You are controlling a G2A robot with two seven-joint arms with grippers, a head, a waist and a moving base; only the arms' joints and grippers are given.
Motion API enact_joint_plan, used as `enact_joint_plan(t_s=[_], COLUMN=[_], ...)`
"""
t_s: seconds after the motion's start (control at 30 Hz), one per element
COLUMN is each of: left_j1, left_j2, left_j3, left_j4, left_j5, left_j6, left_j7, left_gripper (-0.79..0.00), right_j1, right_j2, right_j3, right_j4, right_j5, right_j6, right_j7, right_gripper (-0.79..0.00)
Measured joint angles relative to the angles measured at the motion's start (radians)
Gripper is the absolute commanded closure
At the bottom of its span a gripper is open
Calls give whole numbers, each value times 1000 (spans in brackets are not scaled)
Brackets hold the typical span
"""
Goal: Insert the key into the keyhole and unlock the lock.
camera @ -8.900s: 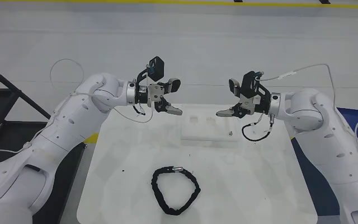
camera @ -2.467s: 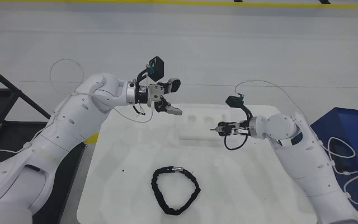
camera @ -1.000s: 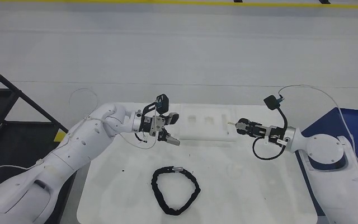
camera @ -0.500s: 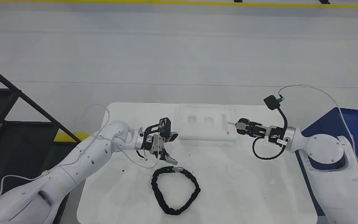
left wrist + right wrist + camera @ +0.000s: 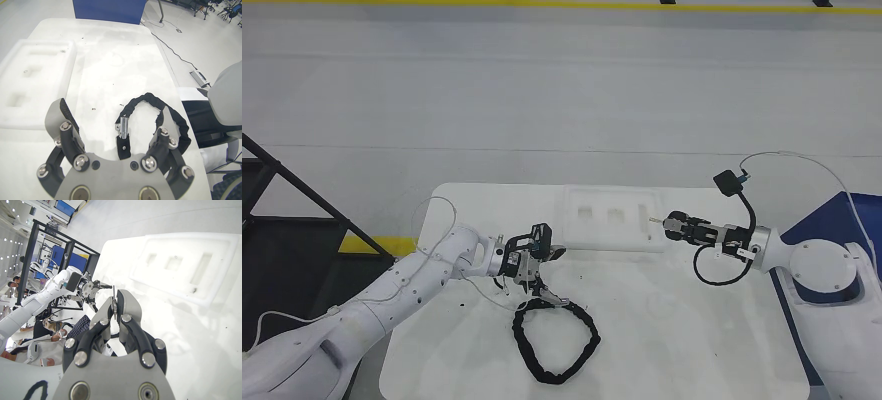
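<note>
Tray (image 5: pixel 612 241) middle recess holds ring (image 5: pixel 175 257); right claw (image 5: pixel 115 299) pinches key (image 5: pixel 113 305).

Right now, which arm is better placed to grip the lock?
Left. The left gripper is open right at the lock, a finger to each side. The right gripper is shut on the key, off by the foam tray.

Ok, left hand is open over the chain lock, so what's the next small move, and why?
Probably close the left hand on the lock's silver cylinder, lowering slightly first if needed. Its open fingers flank the cylinder without gripping it, and the right hand pinches the key, which needs the lock held steady.
</note>
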Motion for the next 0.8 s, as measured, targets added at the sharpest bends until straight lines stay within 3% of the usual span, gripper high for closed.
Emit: enact_joint_plan(t_s=[0.33,0.47,0.8], left_j1=[1,22,93], left_j2=[0,-2,-5], left_j3=[-1,-15,-17], left_j4=[-1,-14,52], left_j5=[1,23,254], left_j6=[1,43,19], left_j7=[0,3,160], left_gripper=[-785,-785,-785], right_j1=[0,0,0], right_j2=[0,0,0], right_j3=[0,0,0], right_j4=[0,0,0], right_j5=[0,0,0], right_j6=[0,0,0], right_j7=[0,0,0], right_gripper=[0,0,0])
